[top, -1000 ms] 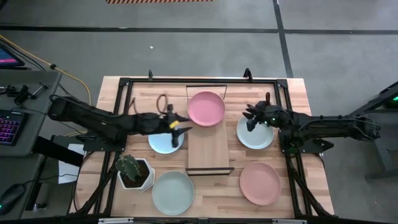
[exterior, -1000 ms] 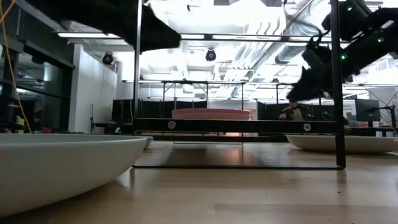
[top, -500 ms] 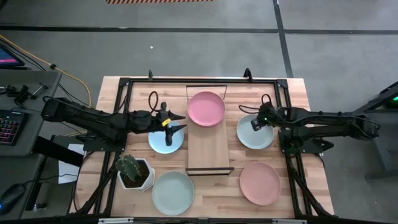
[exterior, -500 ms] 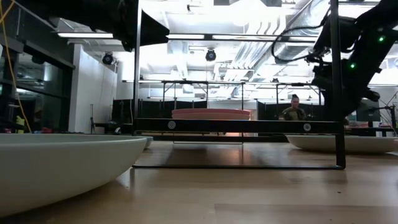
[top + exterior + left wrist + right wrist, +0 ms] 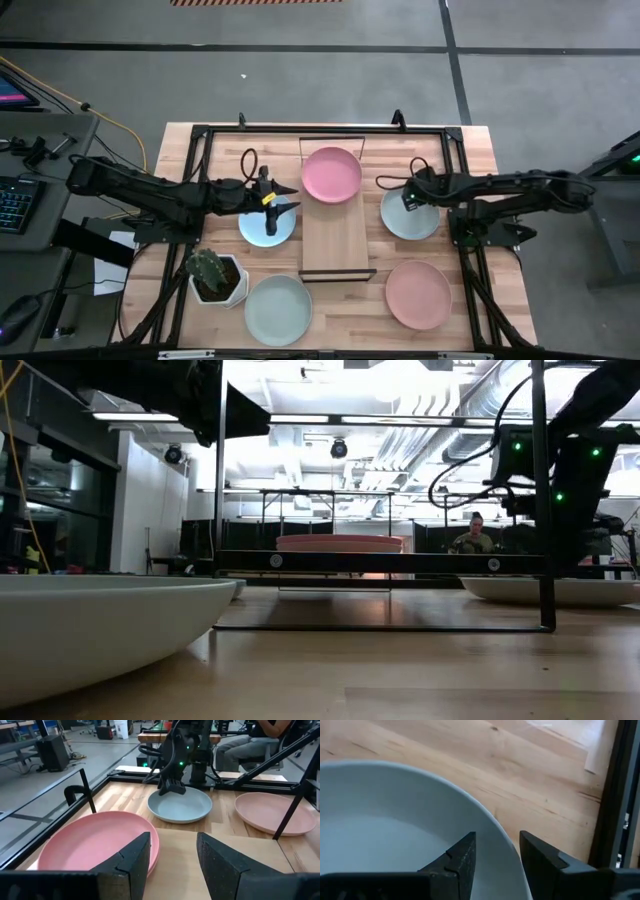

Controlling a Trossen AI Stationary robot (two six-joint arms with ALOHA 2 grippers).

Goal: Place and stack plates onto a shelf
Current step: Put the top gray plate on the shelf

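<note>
A pink plate (image 5: 332, 174) lies on the far end of the light-wood shelf (image 5: 337, 245). My right gripper (image 5: 409, 197) is open and points down at the back rim of a pale grey-blue plate (image 5: 412, 215). In the right wrist view its fingers stand on either side of that rim (image 5: 502, 845), one over the plate's hollow and one outside. My left gripper (image 5: 281, 201) is open and hovers level above a light blue plate (image 5: 262, 226), facing the shelf. A second pink plate (image 5: 418, 294) and a mint plate (image 5: 278, 309) lie flat on the table near its front edge. My right gripper (image 5: 497, 837) comes from above with one finger (image 5: 462, 862) inside the pale plate and the other (image 5: 540, 862) outside its back rim. Whether either finger touches the rim, I cannot tell. The plate lies flat on the table.
A white pot with a cactus (image 5: 214, 274) stands by the left front corner, beside the mint plate. A black metal frame (image 5: 205, 135) runs round the table's edges. The near half of the shelf board is bare. A person (image 5: 472, 538) sits in the room beyond the table.
My right gripper has tipped from level to pointing down and dropped onto the back rim of the pale plate. My left gripper has drawn back a little toward the table's left edge, away from the shelf. No plate has moved.
</note>
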